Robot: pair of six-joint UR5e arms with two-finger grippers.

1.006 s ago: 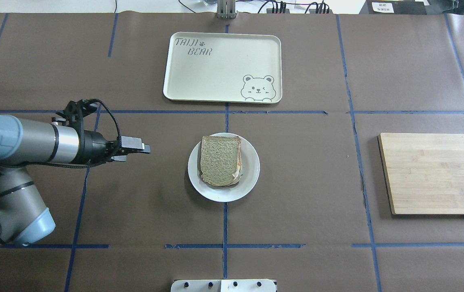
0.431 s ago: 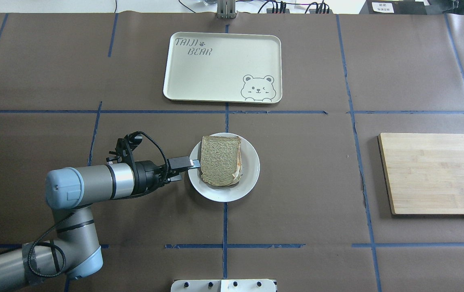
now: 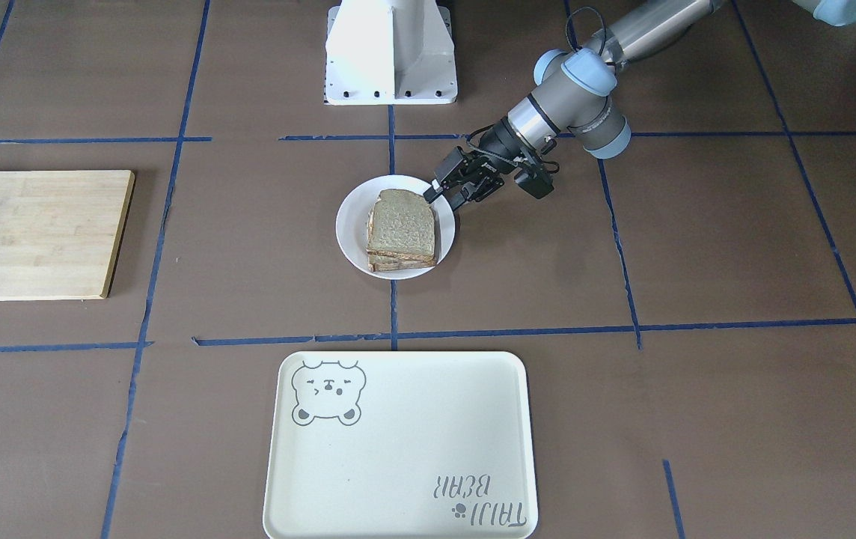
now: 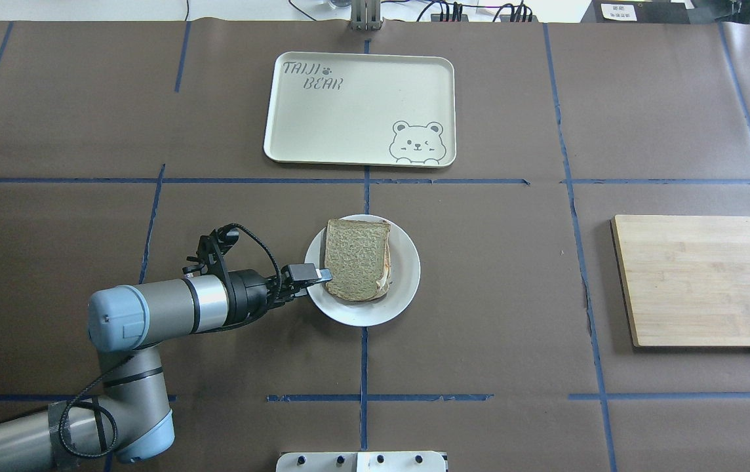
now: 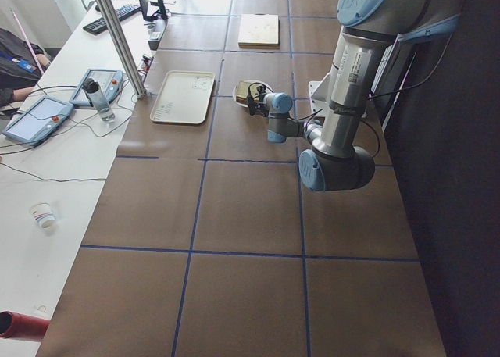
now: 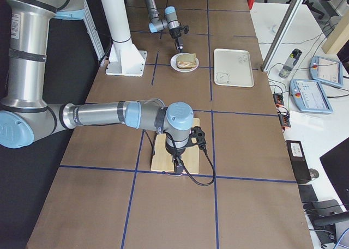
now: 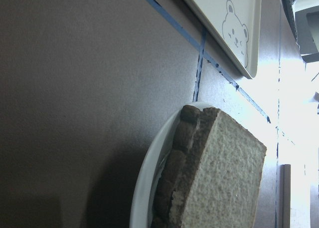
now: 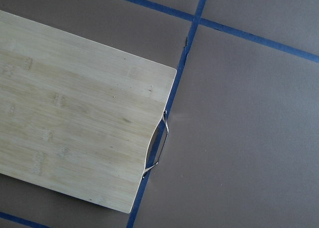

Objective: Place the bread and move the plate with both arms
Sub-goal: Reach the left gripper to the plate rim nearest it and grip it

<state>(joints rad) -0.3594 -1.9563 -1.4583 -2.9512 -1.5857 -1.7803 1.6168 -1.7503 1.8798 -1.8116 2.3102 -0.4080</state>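
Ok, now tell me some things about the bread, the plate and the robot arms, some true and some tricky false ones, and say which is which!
1. The bread lies on the plate. True.
2. The bread sits on the tray with the bear. False: it is on the plate, apart from the tray.
3. The left gripper is right at the plate's rim. True.
4. The wooden board touches the plate. False: it lies well apart, off to the robot's right.
5. The right arm reaches over the tray. False: it hangs over the wooden board.
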